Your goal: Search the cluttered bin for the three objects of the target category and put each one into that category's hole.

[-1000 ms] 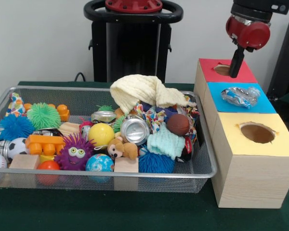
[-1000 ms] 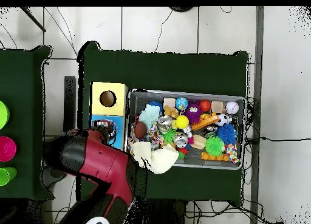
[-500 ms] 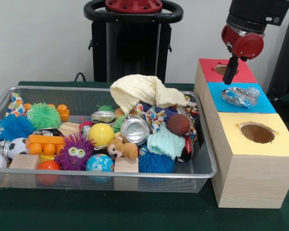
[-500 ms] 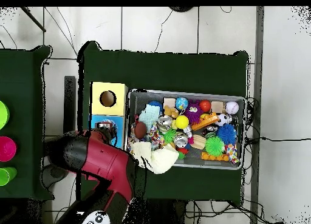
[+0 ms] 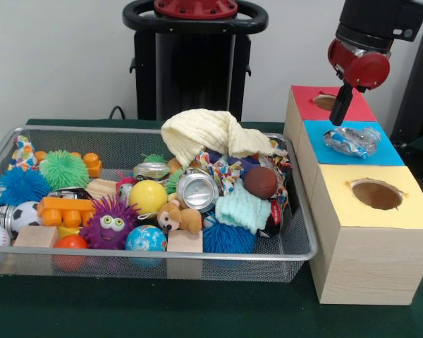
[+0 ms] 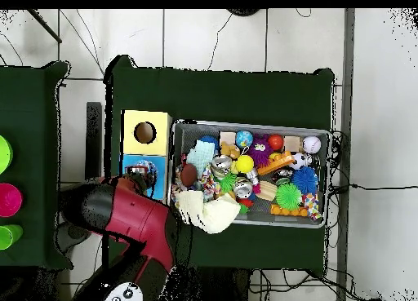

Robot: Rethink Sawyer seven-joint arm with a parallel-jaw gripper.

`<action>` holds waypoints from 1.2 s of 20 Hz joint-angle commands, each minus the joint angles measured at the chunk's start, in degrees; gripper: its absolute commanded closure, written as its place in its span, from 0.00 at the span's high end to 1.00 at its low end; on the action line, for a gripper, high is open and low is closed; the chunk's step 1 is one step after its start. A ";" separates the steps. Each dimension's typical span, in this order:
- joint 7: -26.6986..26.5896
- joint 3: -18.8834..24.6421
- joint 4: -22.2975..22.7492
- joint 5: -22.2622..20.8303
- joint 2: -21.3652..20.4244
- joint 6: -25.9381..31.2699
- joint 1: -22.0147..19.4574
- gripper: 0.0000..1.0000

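A crushed shiny plastic wrapper or bottle (image 5: 352,141) lies on top of the blue box (image 5: 391,156), over its hole; in the overhead view the same crushed piece (image 6: 145,169) shows on the blue top. My gripper (image 5: 340,113) hangs above the seam between the red box (image 5: 361,110) and the blue box, just left of the crushed piece and not touching it. The red box's hole (image 5: 325,102) is partly behind the gripper. A silver can (image 5: 197,190) lies on its side in the wire bin (image 5: 162,257), and a second can (image 5: 152,170) sits behind it.
The yellow box (image 5: 409,211) with an open round hole (image 5: 376,193) stands nearest the camera. The bin holds a cream cloth (image 5: 210,134), balls, spiky toys, wooden blocks and a plush. My red arm (image 6: 122,218) covers the red box in the overhead view.
The gripper lowered slightly from over the red box's hole and shifted a little toward the blue box. The crushed piece and the bin's contents have not moved.
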 commanded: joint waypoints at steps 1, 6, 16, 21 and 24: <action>15.02 3.91 -2.00 2.45 1.73 4.33 -0.46 0.00; 15.06 4.54 -1.76 3.04 2.61 2.83 -0.52 0.00; 16.76 3.66 -4.17 3.47 4.51 4.37 0.28 0.00; 17.38 3.15 -5.07 3.71 4.80 5.36 0.37 0.00; 17.71 2.76 -5.40 3.82 4.90 5.90 0.65 0.00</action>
